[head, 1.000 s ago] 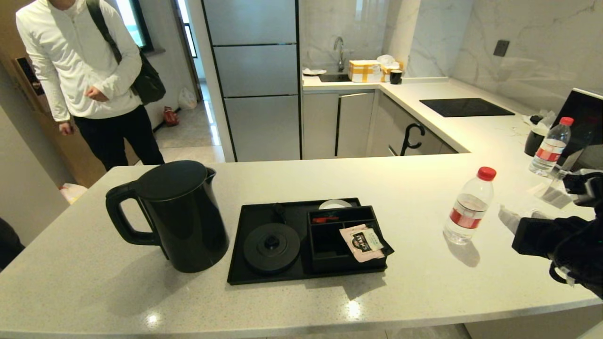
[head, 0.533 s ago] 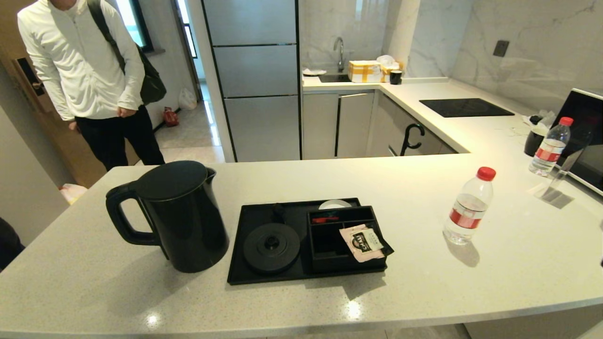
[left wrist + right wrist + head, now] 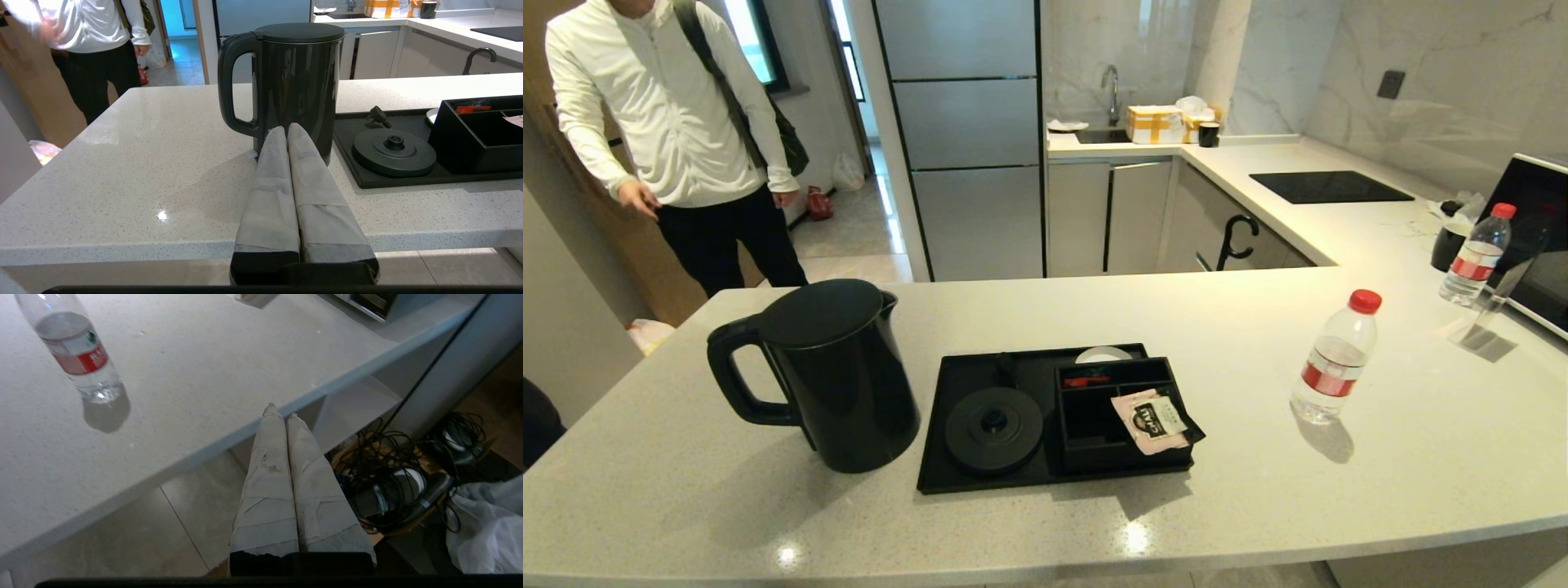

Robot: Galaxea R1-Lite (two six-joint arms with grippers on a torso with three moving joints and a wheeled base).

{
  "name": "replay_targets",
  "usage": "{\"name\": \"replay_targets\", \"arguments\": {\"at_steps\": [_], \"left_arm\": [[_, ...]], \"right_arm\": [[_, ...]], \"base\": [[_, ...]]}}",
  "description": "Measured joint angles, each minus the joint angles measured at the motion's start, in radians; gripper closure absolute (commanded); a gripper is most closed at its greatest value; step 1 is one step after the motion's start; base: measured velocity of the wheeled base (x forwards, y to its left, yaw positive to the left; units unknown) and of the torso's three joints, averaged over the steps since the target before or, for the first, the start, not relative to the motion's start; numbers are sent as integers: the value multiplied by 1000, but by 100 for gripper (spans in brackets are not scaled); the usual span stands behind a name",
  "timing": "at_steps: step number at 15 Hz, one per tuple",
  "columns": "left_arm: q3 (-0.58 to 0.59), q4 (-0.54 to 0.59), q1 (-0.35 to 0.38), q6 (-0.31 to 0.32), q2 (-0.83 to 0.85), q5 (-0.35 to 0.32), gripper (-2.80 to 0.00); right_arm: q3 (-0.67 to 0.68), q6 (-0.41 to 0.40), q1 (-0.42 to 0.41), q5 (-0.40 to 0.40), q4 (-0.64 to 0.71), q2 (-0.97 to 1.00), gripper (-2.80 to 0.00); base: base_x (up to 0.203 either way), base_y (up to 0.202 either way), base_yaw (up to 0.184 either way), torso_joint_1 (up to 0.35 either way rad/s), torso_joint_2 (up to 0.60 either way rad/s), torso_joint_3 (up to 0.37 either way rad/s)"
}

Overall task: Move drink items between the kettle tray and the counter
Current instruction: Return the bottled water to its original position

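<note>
The matte-black kettle (image 3: 837,376) stands on the pale counter (image 3: 1258,506), just left of the black kettle tray (image 3: 968,376), whose round base (image 3: 994,430) is bare. The small clear bottle with red cap (image 3: 1335,359) stands on the counter right of the tray. Neither arm shows in the head view. My left gripper (image 3: 287,130) is shut and empty, off the counter's front edge, pointing at the kettle (image 3: 298,90). My right gripper (image 3: 281,412) is shut and empty, off the counter's edge, away from the bottle (image 3: 77,351).
A pink tea sachet (image 3: 1156,420) leans in the tray's compartments. A second bottle (image 3: 1476,255) and a dark cup (image 3: 1448,247) stand far right by a microwave. A person (image 3: 670,131) stands beyond the counter's far left corner. Cables (image 3: 412,473) lie on the floor under the counter.
My right arm, which was over the counter's right edge a second ago, has moved out of the head view. The bottle and kettle have not moved. The person has shifted.
</note>
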Motion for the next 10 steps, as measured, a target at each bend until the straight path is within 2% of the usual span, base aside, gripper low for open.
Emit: {"name": "replay_targets", "arguments": {"at_steps": [3,5,8,10], "left_arm": [[0,0,0,0,0,0,0],[0,0,0,1,0,0,0],[0,0,0,0,0,0,0],[0,0,0,0,0,0,0]], "right_arm": [[27,-13,-55,49,153,-208,0],[46,-18,-71,127,209,-323,0],[123,-23,-80,290,63,-396,0],[228,-38,-81,342,-98,-413,0]], "base": [[0,0,0,0,0,0],[0,0,0,0,0,0],[0,0,0,0,0,0],[0,0,0,0,0,0]]}}
